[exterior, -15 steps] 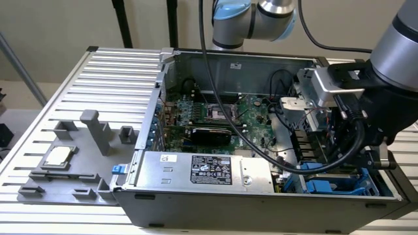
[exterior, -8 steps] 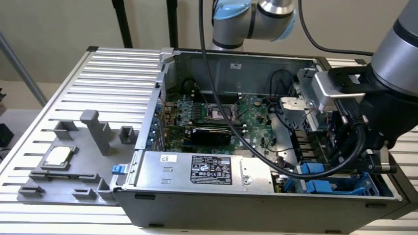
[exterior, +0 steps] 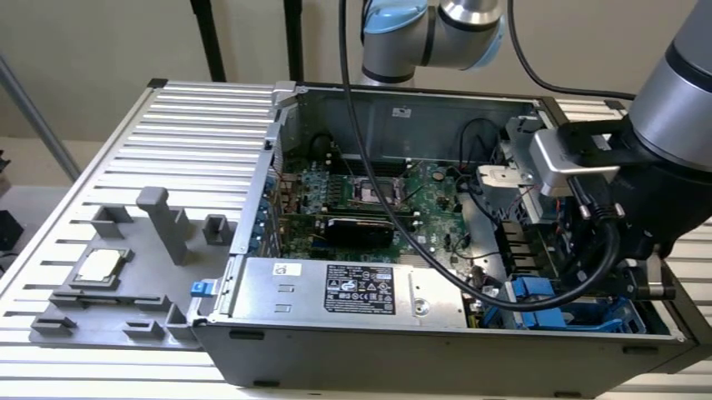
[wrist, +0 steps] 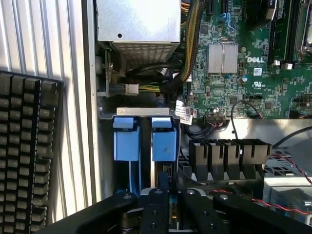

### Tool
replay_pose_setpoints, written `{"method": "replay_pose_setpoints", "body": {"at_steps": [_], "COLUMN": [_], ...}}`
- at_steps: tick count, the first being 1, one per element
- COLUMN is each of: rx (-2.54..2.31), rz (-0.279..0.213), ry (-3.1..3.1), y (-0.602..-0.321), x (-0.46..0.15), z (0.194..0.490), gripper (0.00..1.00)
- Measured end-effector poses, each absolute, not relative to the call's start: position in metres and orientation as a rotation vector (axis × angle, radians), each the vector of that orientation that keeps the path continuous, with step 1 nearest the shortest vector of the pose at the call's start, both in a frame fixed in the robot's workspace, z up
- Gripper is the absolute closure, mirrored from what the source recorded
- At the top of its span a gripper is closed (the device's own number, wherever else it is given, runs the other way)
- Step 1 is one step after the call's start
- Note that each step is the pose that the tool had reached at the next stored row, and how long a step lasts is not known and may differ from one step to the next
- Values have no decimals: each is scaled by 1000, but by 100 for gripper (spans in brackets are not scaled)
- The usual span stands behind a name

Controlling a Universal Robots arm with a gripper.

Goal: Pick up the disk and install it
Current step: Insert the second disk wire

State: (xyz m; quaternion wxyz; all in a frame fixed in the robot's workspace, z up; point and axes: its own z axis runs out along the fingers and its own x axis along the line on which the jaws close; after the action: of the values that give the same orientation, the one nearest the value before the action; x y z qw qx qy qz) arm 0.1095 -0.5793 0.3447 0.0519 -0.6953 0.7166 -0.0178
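A ribbed grey metal counter [exterior: 167,117] carries an open grey computer tower [exterior: 445,350]. The black claw [wrist: 165,204] is down in the tower's drive bay corner, narrowed and pinching the silver disk in its bright blue plastic carrier [wrist: 163,141], which stands on edge in its slot, long axis running straight down from the claw.

Robotics lab bench — robot arm [exterior: 679,125], opened computer case [exterior: 445,333], slatted aluminium table [exterior: 167,125].
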Motion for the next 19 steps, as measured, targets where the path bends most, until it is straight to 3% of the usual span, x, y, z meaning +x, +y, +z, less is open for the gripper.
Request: {"method": "replay_pose_setpoints", "body": {"at_steps": [19], "rx": [-2111], "rz": [-61], "ry": [2174], "y": [-577], "x": [110], "z": [340], "gripper": [84]}}
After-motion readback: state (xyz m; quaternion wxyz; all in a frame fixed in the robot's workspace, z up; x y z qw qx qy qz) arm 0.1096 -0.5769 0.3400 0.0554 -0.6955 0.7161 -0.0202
